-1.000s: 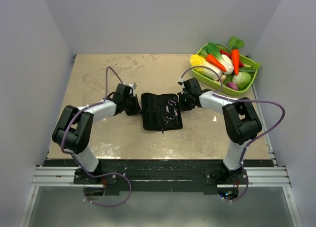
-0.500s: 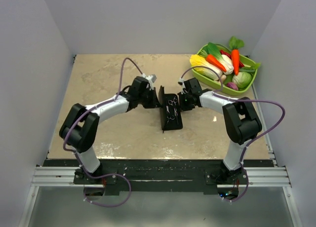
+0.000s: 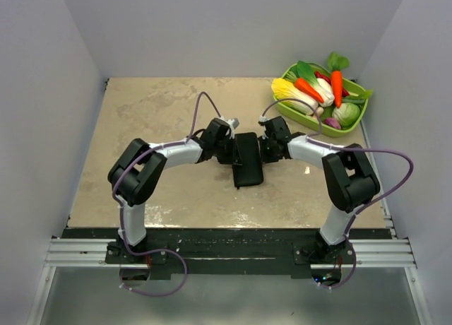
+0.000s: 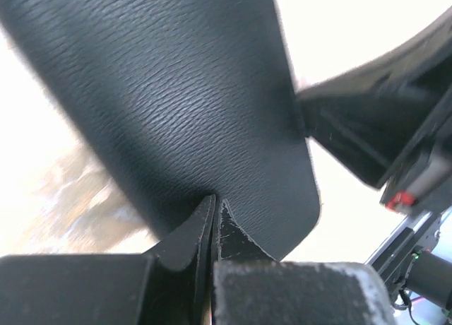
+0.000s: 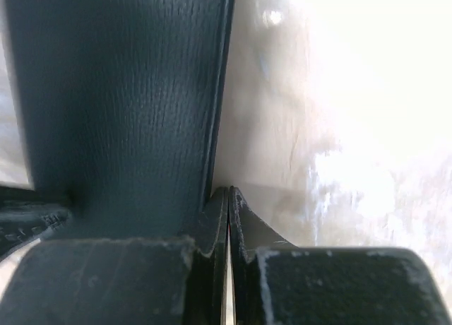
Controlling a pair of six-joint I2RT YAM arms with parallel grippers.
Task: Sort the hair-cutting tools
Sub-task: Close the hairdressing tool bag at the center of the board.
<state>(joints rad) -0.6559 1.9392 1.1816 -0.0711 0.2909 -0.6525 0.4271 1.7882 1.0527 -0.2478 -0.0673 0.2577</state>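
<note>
The flat black case (image 3: 248, 162) lies folded shut at the middle of the table. The combs and scissors are hidden; none show in any view. My left gripper (image 3: 235, 150) is at the case's left side, shut on the folded-over flap; in the left wrist view its tips (image 4: 214, 198) press on the textured black cover (image 4: 176, 92). My right gripper (image 3: 264, 150) is at the case's right edge. In the right wrist view its jaws (image 5: 229, 191) are shut, with the tips against the edge of the case (image 5: 127, 92) on the table.
A green basket (image 3: 285, 107) of toy vegetables stands at the back right corner. Grey walls enclose the beige tabletop (image 3: 155, 191) on three sides. Both arms meet at the case in the middle.
My left gripper has swung the case's left flap up and over to the right, closing the case over the scissors. The right gripper has stayed at the right edge.
</note>
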